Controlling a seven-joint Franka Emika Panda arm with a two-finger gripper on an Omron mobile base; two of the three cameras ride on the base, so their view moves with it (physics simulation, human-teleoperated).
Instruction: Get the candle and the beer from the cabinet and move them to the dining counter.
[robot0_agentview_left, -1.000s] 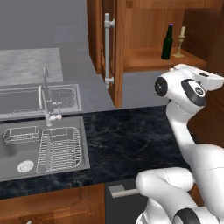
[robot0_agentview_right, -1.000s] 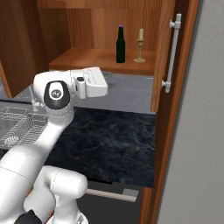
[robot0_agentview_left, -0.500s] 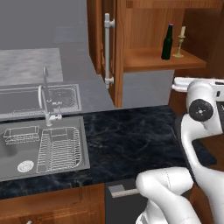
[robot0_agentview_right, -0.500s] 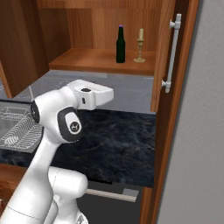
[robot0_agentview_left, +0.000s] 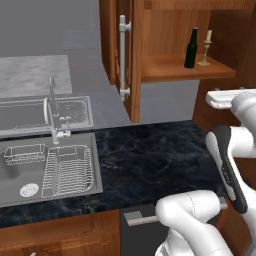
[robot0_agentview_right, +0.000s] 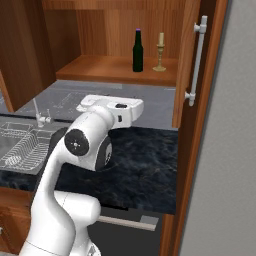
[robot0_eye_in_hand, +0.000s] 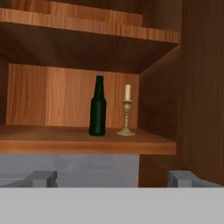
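Facing the open cabinet (robot0_eye_in_hand: 157, 48), the gripper (robot0_eye_in_hand: 111, 178), jaws wide apart and empty, sits below the shelf edge; candle (robot0_eye_in_hand: 126, 111) and beer (robot0_eye_in_hand: 98, 107) stand upright ahead, slightly above, near the shelf's right end

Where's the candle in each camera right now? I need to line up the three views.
Left base view: the candle is upper right, on the cabinet shelf, right of the beer.
Right base view: candle upper centre, right of the beer.
Hand view: candle centre, right of the beer.
Shared landmark: the beer bottle beside it.
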